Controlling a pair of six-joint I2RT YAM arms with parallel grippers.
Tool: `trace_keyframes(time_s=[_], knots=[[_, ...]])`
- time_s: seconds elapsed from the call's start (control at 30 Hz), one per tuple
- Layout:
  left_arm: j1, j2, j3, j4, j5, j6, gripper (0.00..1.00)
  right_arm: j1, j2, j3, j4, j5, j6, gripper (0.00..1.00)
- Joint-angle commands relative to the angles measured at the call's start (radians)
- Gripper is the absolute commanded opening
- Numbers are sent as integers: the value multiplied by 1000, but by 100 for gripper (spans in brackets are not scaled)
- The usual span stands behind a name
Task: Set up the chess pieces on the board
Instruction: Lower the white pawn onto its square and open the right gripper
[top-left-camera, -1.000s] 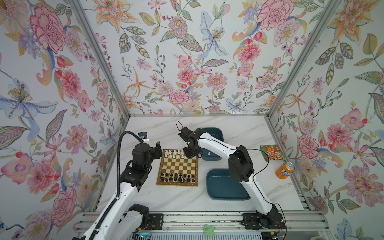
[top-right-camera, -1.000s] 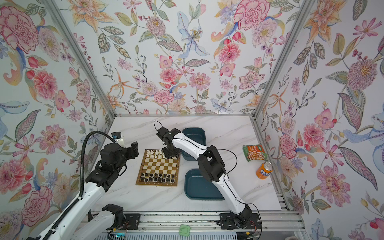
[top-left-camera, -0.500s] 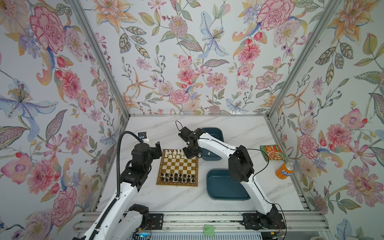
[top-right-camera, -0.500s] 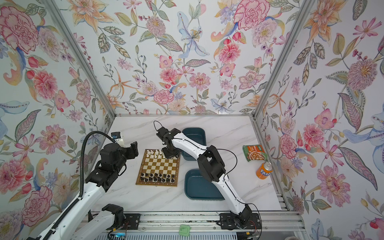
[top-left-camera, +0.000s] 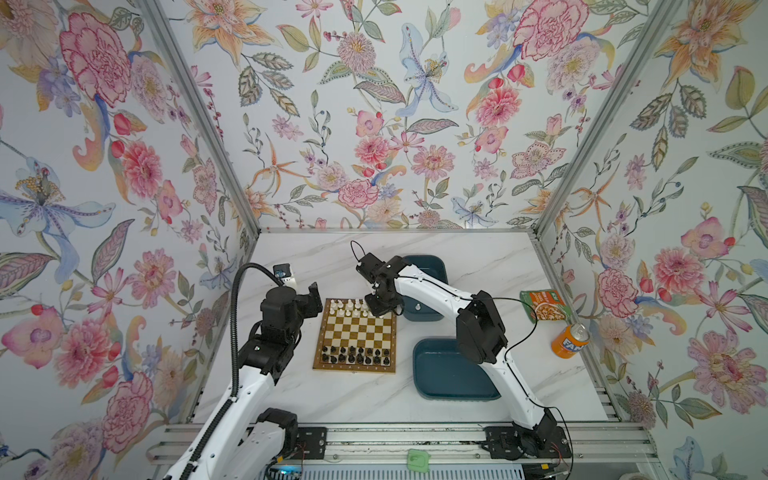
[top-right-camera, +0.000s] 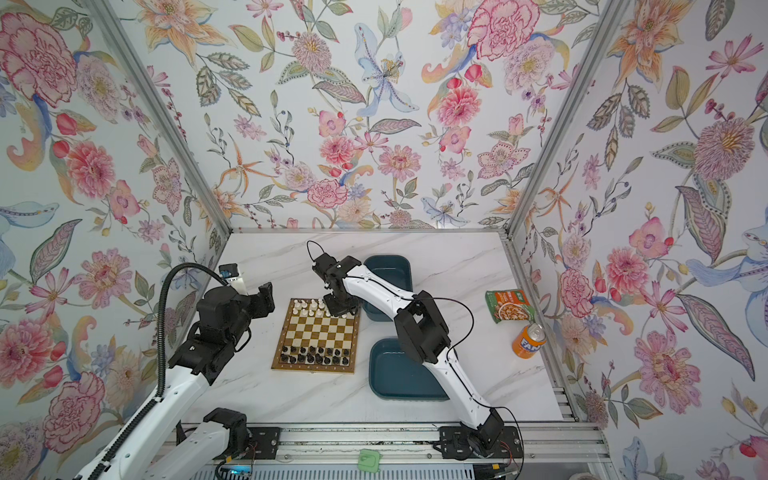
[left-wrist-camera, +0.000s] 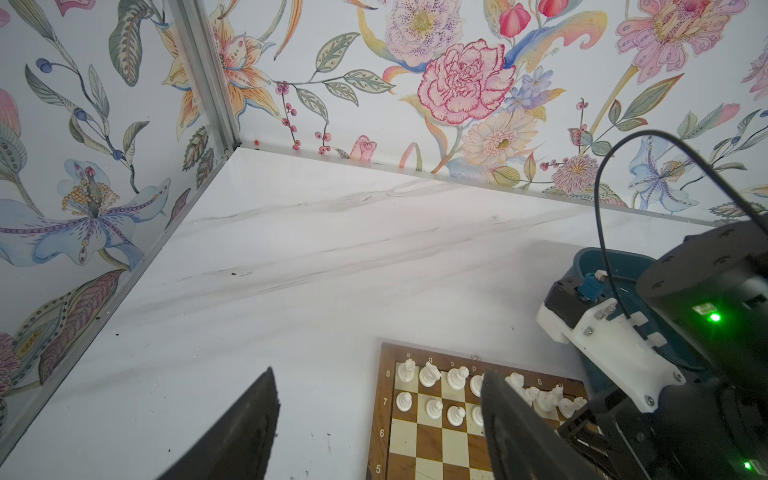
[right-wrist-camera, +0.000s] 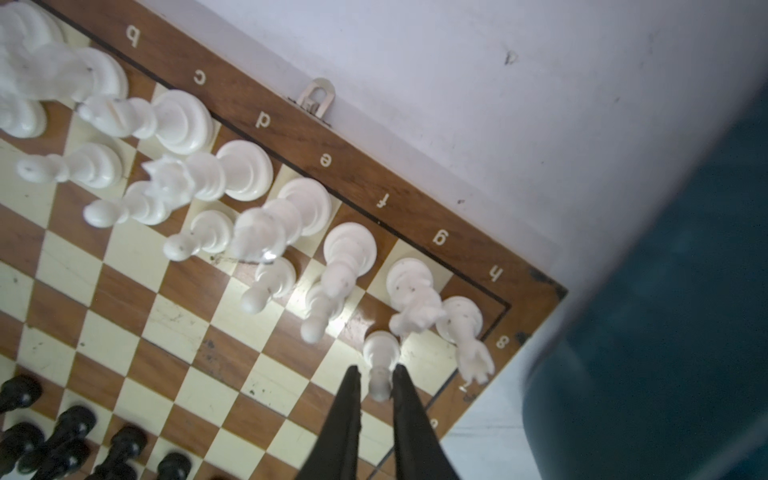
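1. Left wrist view: the left claw (left-wrist-camera: 379, 374) hangs wide apart and empty over the white marble surface (left-wrist-camera: 291, 249), just beside the far left corner of the square wooden chessboard (left-wrist-camera: 419, 440).
2. In both top views the glossy black pieces (top-left-camera: 353, 356) fill the two near rows of the board, and the white pieces (top-left-camera: 347, 308) line the two far rows.
3. Right wrist view: the right claw (right-wrist-camera: 376, 369) has just begun to ease apart. Its jaws are narrow and flank a small white pawn (right-wrist-camera: 381, 351), which stands upright on g7 with a sliver of gap on one side. I judge this pawn placed and being let go.
4. The square beside it, in front of the white corner rook (right-wrist-camera: 461, 318), looks bare. A small white speck (top-left-camera: 417, 306) in the far dark teal tub (top-left-camera: 432, 270) is probably the last pawn, so one fetch likely remains.
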Motion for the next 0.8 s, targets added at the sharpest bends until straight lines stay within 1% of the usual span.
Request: trace_keyframes(time_s=[0.0,0.13,0.33,0.77], knots=[[14,-15,4,-9,-2,9,78,2,29,26,-31,-6,14,18],[18,-19,2,-7,1,9,78,4,28,24,-36,-7,16,17],[22,-20,1,-8,4,11,78,10,36,26,-38,-4,19,12],[35,-26,13,-23,8,33,78,10,56,61,-38,-6,31,10]])
